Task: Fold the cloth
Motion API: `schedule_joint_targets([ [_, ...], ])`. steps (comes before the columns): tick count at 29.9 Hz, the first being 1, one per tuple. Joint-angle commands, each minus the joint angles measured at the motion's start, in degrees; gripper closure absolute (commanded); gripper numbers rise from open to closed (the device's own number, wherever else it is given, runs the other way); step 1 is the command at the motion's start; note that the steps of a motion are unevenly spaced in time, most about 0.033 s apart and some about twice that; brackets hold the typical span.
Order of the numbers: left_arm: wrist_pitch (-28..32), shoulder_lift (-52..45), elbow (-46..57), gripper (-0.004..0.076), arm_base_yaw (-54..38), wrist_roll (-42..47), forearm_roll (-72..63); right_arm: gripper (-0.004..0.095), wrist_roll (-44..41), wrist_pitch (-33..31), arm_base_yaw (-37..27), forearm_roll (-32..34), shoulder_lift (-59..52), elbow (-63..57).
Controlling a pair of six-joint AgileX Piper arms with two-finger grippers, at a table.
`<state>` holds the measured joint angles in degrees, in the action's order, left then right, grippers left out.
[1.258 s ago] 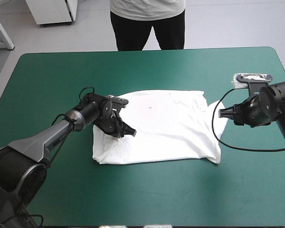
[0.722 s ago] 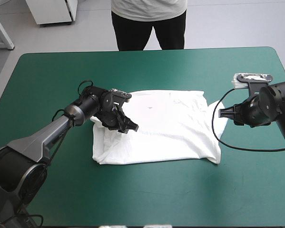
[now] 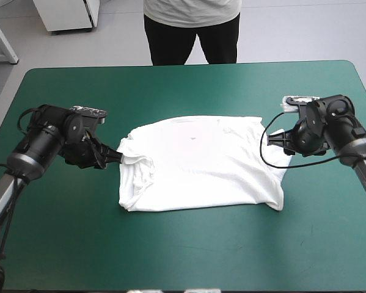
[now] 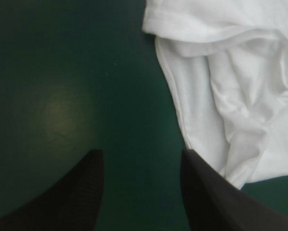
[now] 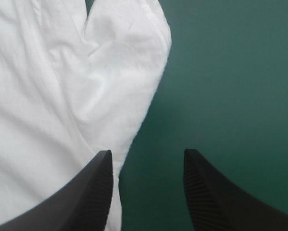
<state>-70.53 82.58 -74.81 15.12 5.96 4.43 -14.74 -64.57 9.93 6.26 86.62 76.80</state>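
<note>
The left gripper (image 3: 113, 157), its two broad black fingers (image 4: 76, 192) standing apart and holding nothing, was at the middle left of the high view, with its tips just beside the bunched left edge of the white short-sleeved cotton T-shirt (image 3: 201, 165). The right gripper (image 3: 270, 138), also spread and empty, was at the middle right, and the shirt's right sleeve lay well below its fingers. The T-shirt lay spread nearly flat in the centre of the frame, on the table with the teal-green cover (image 3: 170, 85).
</note>
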Motion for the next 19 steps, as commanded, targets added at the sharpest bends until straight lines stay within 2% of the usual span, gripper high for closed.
schedule_joint_targets([
  [1, -1.0, -4.1, -0.9, 0.0358, -0.6, -0.1, 0.4, 0.044, 2.9, 4.9, -3.8, -4.6, 2.3, 1.9],
  [4, -1.0, -4.6, -0.9, 0.0358, -0.6, -0.1, -0.2, 0.0419, 7.1, 6.1, -8.4, -10.1, 6.6, 2.2],
  [7, -0.9, -4.6, -0.9, 0.0358, -0.5, -0.1, -0.3, 0.0382, 9.6, 6.1, -10.6, -12.3, 10.2, 3.9],
  [19, -0.8, -4.6, -0.9, 0.0358, -0.5, 0.1, -0.3, 0.038, 10.1, 6.8, -10.7, -11.2, 19.3, 11.0],
])
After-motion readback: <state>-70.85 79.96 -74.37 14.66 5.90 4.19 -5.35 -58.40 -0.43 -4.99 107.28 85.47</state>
